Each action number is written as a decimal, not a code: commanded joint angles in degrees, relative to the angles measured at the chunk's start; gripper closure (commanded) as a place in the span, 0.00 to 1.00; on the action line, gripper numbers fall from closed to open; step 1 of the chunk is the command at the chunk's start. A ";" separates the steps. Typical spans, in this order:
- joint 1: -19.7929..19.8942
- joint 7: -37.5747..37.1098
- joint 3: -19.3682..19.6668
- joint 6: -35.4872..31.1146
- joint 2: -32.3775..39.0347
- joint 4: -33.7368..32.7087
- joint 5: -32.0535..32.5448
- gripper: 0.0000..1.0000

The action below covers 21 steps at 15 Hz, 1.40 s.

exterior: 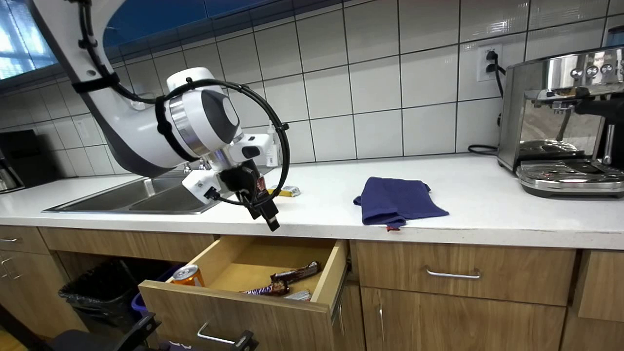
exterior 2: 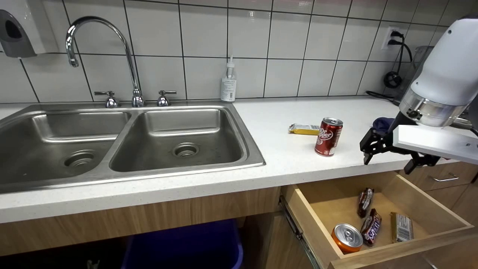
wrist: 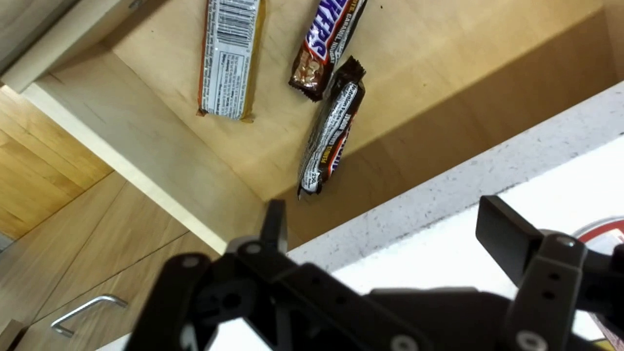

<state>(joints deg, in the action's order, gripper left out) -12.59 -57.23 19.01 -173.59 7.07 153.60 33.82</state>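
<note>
Hovering by the front edge of the counter (exterior 2: 276,119), above the rear of an open drawer (exterior 2: 336,203), the gripper (exterior 2: 388,165) has its jaws spread wide. Inside the drawer lie a Snickers bar (wrist: 326,41), a dark-wrapped bar (wrist: 332,131) close by its end, and a barcoded bar (wrist: 228,63); an orange can (exterior 2: 347,238) stands near the front. On the counter, a red can (exterior 2: 328,137) sits upright before a yellow packet (exterior 2: 304,129).

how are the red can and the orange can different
The red can stands on the counter; the orange can stands in the drawer. The red can reads Dr Pepper; the orange can shows no legible name. A yellow bar lies near the red can, a Snickers beside the orange can. Both stand upright, silvery on top.
</note>
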 commanded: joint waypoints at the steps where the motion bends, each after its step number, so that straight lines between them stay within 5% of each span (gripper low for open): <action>1: 0.74 3.32 0.33 1.42 -3.62 0.76 0.83 0.00; 8: 2.12 15.13 -0.34 3.46 -3.46 -1.97 -3.05 0.00; 15: 3.47 34.53 -1.25 8.34 -0.94 -9.07 -13.89 0.00; 16: 6.94 37.72 -4.74 9.77 -0.48 -10.56 -15.44 0.00; 21: 11.03 50.92 -9.07 16.69 3.73 -18.68 -21.33 0.00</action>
<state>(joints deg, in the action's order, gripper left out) -4.93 -13.93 13.56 -162.15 7.47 140.81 15.66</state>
